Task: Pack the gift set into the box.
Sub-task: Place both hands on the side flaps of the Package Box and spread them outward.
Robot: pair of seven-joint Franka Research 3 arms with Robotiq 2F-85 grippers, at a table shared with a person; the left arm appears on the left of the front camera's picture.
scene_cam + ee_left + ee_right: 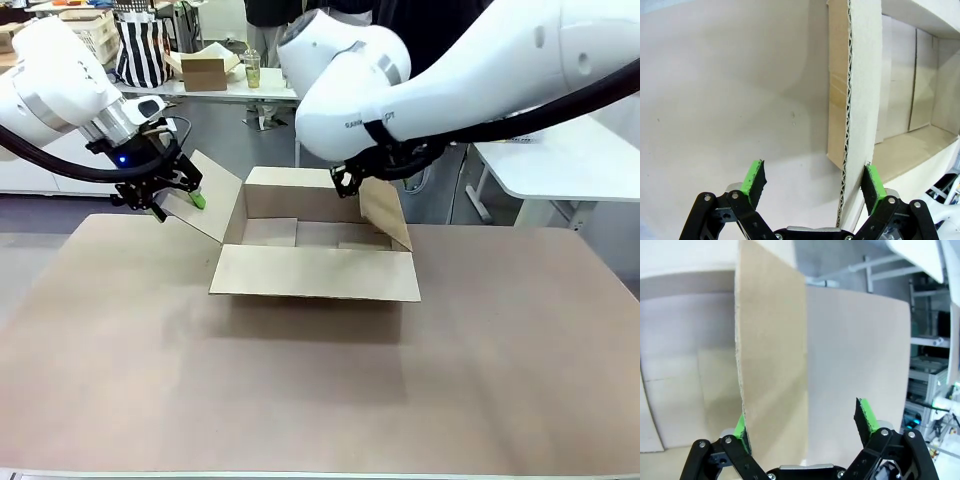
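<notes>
two arms on the job. front view first: the box (pixel 315 272) sits on the table (pixel 300 420) with its mouth up and three flaps out, the right one still leaning in over the opening. the left gripper (pixel 180 205) is at the outer edge of the box's left flap (pixel 210 195). the right gripper (pixel 350 180) is tucked under its arm at the top of the box's right flap (pixel 385 210). inside the box i see bare cardboard floor.

over to the left wrist view: the left gripper (pixel 812 182) has its jaws spread wide, straddling the left flap (pixel 862 100) edge-on. one green pad (pixel 873 186) looks to be touching the flap's face, the other pad (pixel 754 180) stands well apart from it. so nothing is pinched, just bracketed.

right wrist view now: same story. the right gripper (pixel 802 422) is wide open around the right flap (pixel 772 365), one pad (pixel 740 429) against the flap, the far pad (pixel 866 416) well apart from it.

my read: this is the opening-up step, with both side flaps being managed so the box's mouth stays clear for the gift set. the next move, i'd say, calls for pinching or pushing each flap outward from the box, gently and evenly, since a lopsided shove could slide the light box along the table.
</notes>
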